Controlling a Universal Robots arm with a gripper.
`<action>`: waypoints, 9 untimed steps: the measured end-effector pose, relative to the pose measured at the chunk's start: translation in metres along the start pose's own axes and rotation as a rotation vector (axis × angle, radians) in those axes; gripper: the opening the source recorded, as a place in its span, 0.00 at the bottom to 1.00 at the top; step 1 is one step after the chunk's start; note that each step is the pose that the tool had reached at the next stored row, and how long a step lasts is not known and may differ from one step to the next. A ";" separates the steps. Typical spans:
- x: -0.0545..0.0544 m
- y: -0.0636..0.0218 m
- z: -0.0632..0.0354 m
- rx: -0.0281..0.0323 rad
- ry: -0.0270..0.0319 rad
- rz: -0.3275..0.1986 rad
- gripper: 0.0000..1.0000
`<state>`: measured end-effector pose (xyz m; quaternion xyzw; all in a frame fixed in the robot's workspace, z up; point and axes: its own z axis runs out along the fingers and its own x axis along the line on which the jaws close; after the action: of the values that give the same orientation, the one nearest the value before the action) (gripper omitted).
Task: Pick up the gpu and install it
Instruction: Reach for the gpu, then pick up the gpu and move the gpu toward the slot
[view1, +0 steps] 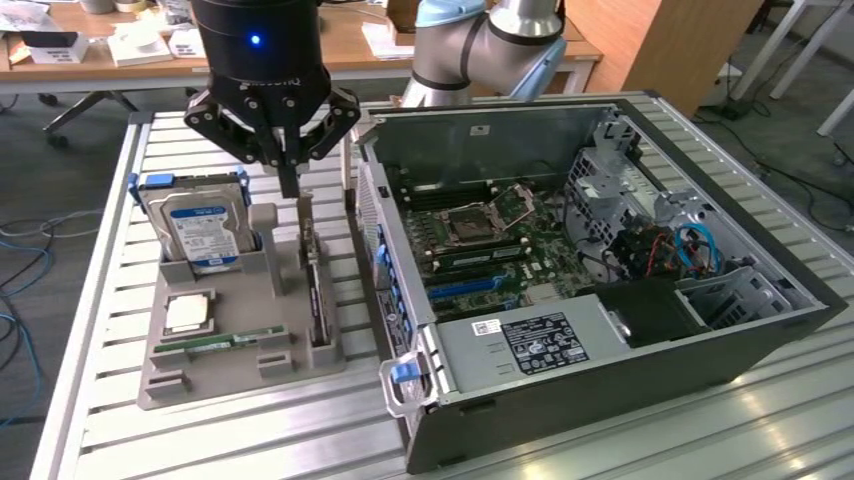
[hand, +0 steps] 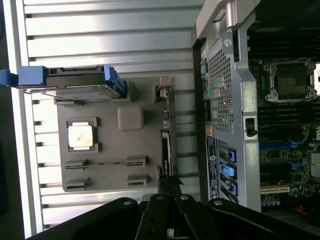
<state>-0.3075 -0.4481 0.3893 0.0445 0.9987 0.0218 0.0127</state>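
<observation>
Gripper (view1: 286, 185), fingers pinched shut on nothing, hovers above the upright gpu (view1: 315, 290); descending closed could knock it from its holder (view1: 214, 375).

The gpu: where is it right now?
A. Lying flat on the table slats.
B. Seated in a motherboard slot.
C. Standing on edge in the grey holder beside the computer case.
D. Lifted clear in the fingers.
C: the gpu stands on edge in the grey holder, outside the computer case, with the shut fingers above it.
</observation>
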 end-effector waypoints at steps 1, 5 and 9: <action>0.000 0.0000 0.0000 0.0000 0.0000 0.000 0.11; 0.000 0.0000 0.0000 0.0000 0.0000 0.000 0.11; 0.000 0.0000 0.0000 0.0000 0.0000 0.000 0.11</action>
<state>-0.3077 -0.4480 0.3892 0.0446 0.9987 0.0218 0.0127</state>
